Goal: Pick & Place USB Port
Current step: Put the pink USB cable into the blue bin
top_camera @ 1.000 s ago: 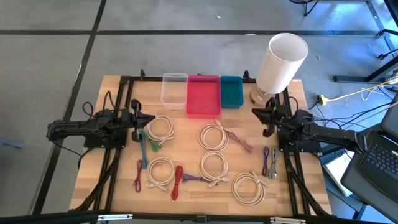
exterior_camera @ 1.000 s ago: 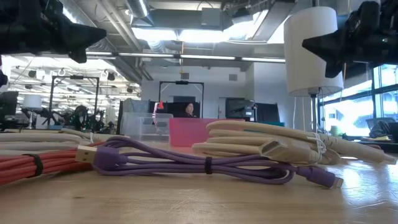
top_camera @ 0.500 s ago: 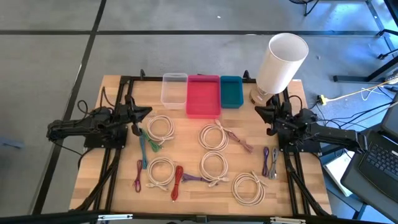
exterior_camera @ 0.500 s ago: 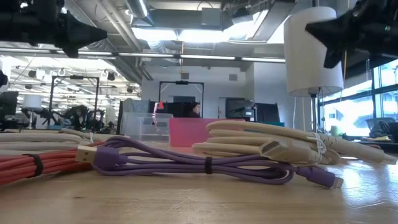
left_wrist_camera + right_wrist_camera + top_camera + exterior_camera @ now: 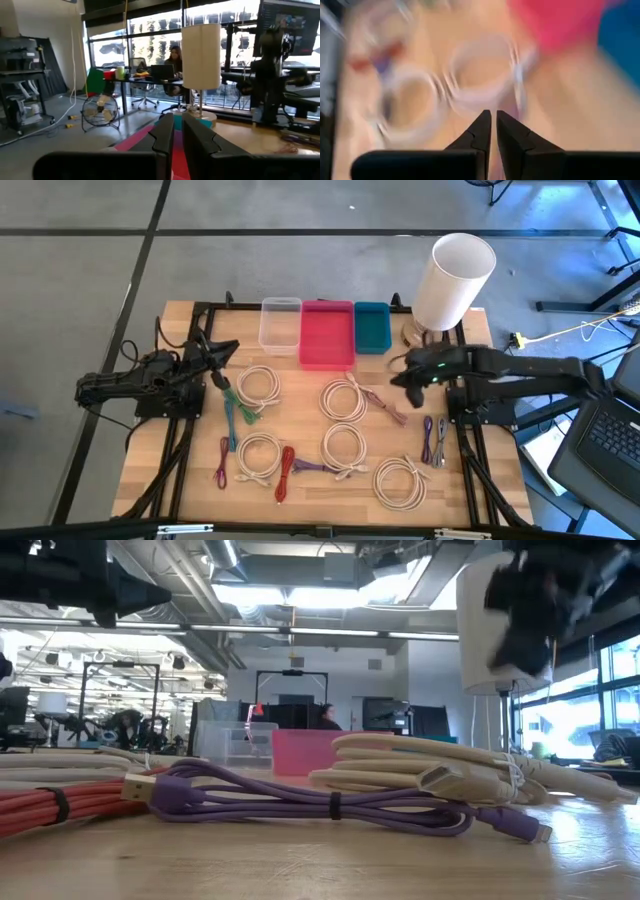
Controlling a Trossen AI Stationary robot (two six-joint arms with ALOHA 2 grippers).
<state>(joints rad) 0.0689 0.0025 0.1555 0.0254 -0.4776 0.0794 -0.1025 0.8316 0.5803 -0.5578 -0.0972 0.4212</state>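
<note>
Reach toward cable coil

I steer the right gripper (image 5: 400,376), jaws nearly closed and empty, above the white cable coil (image 5: 345,399) mid-table; I should open them before descending. The left gripper (image 5: 222,352) waits, jaws narrow.

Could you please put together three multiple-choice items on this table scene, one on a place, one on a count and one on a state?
1. Where does the pink bin stand?
A. between the clear bin and the teal bin
B. beside the lamp
C. among the cables

2. How many white cable coils lie on the table?
A. three
B. five
C. seven

3. How are the right gripper's fingers?
A. wide open
B. shut, holding nothing
C. shut on a cable

Key: 1 A, the high view shows the row of bins; 2 B, five rings counted from above; 3 B, the right wrist view shows the fingers nearly touching, with nothing between them.
</note>
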